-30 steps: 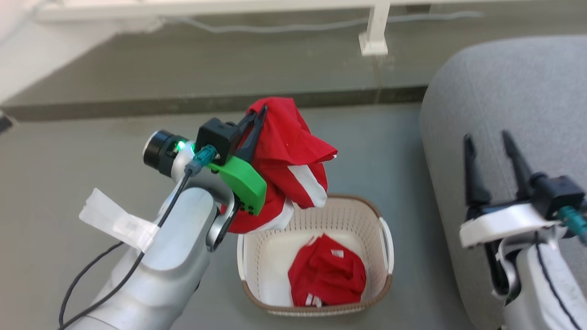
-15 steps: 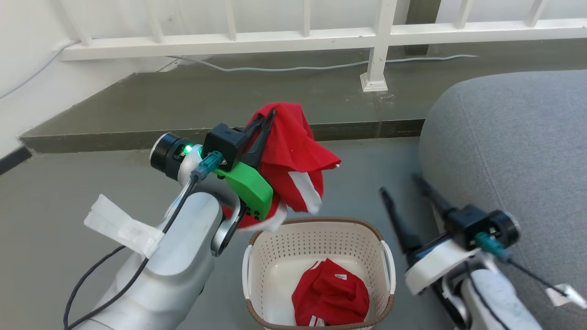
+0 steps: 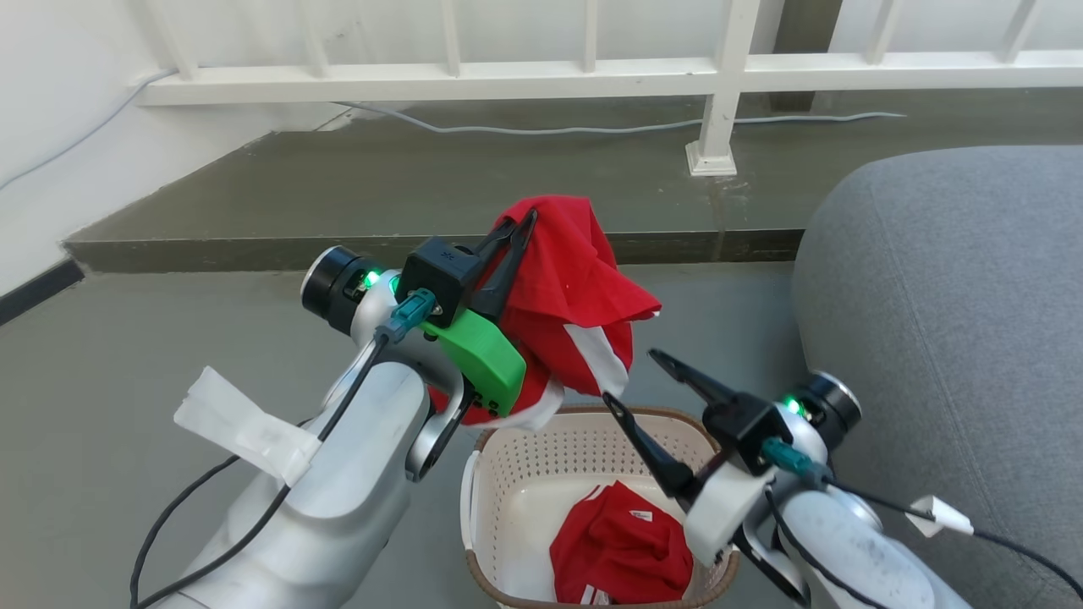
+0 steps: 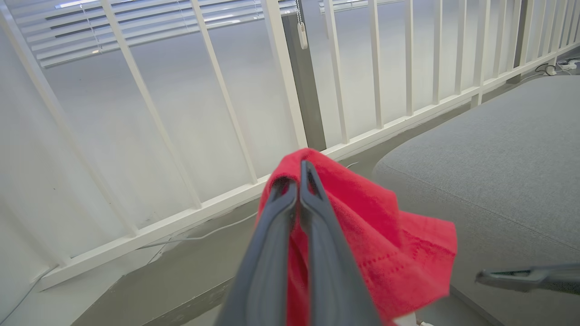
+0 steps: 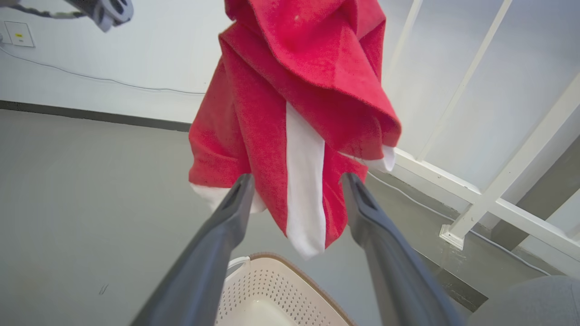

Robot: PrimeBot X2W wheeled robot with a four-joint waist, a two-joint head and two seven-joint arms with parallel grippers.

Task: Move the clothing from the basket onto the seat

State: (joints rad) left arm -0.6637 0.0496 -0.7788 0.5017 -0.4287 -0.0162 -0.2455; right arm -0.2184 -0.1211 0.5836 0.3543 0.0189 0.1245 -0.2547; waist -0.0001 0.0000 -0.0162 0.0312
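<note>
R gripper [image 3: 633, 379], fingers wide & empty, has swung off seat [image 3: 948, 296] toward hanging red garment [image 3: 584, 288]. L gripper [image 3: 526, 218] pinches it shut. Prob. two-arm carry.

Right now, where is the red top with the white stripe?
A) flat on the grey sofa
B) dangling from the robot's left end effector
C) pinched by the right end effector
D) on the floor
B: the left end effector is shut on the red top, which hangs in the air above the basket.
</note>
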